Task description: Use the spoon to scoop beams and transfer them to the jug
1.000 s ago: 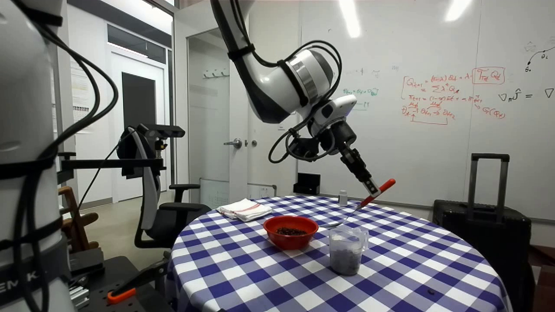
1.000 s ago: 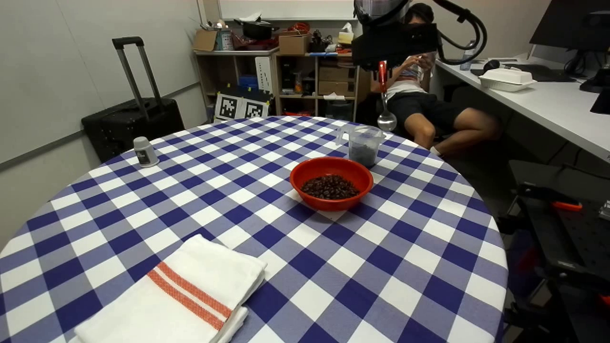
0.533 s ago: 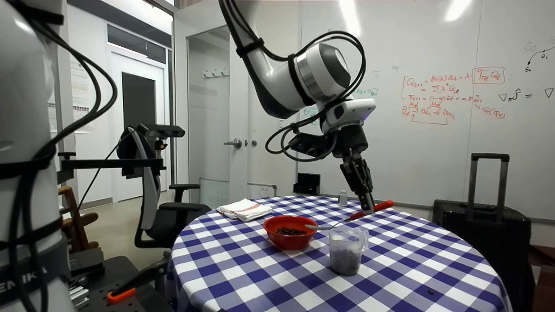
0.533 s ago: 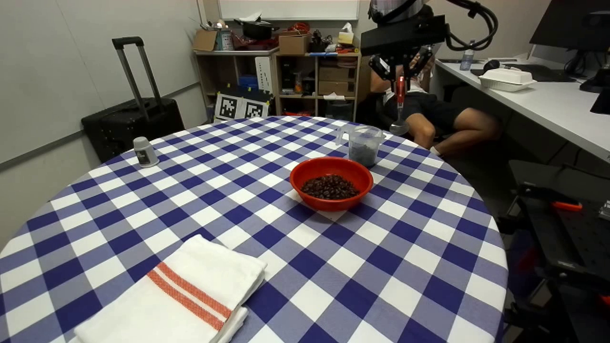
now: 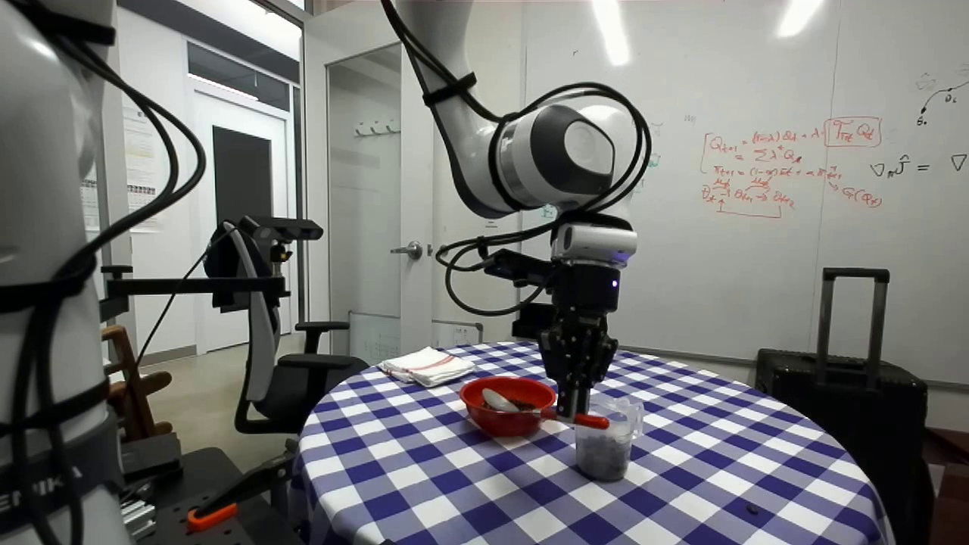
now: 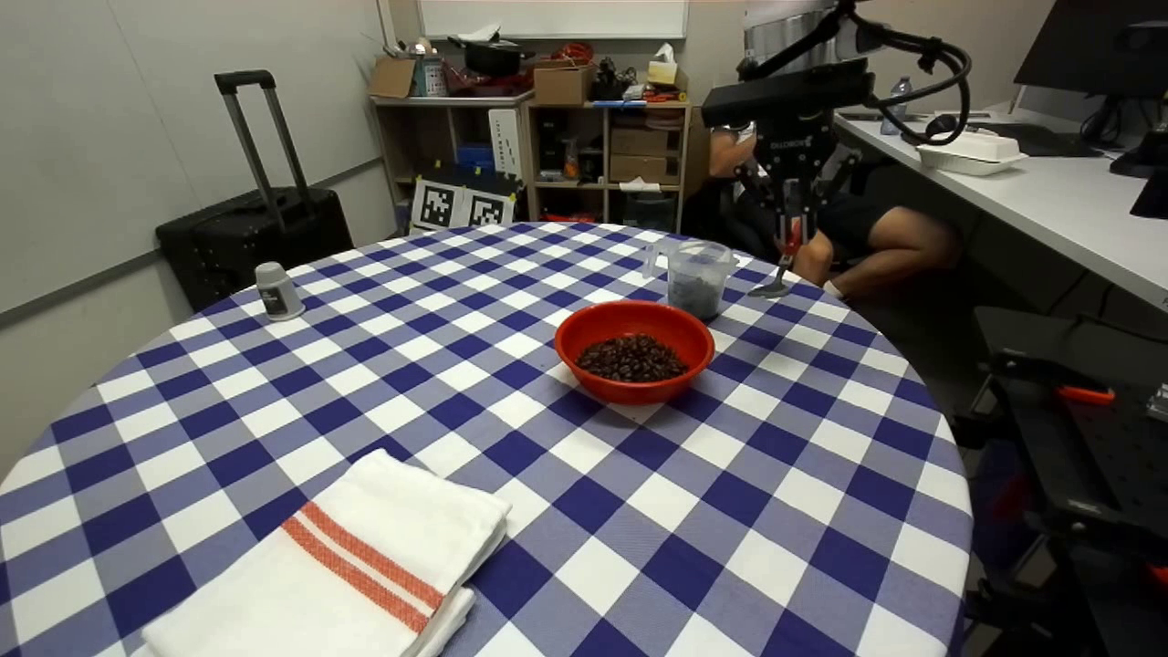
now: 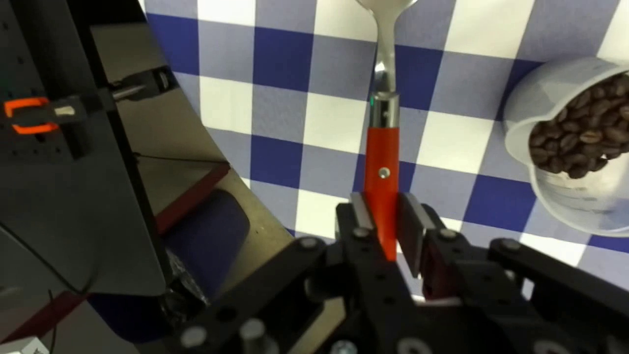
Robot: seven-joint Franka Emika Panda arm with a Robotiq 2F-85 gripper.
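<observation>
Downward-pointing, my pincer (image 7: 382,211) is clamped on the red handle of the spoon (image 7: 384,118), a finger pressed to either side. The spoon runs straight out ahead of me: the wrist view has its long axis going up the middle, the head cut off at the top edge.

Leftmost in an exterior view comes the red bowl (image 5: 506,425), with a heap of dark beans (image 6: 632,359) in it. Next is the spoon's head, which overlaps the bowl there only by line of sight; in an exterior view the head (image 6: 771,290) hangs beyond and to the right of the bowl, with checked tablecloth (image 6: 584,456) between them. Another scoop would turn on that. As I judge it, the bowl lies ahead and off toward the wrist view's right, so the spoon aims past it; I would need to go forward and sideways before dipping. Whether the head carries anything I cannot tell; the sliver in the wrist view is bare.

Rightmost, past my fingers, stands the jug (image 5: 604,460), upright and translucent, with beans (image 7: 575,142) in its lower part. In the wrist view it sits right of the spoon, near but not touching. No other scoop is wanted, I take it; the spoon is to be laid on the table.
</observation>
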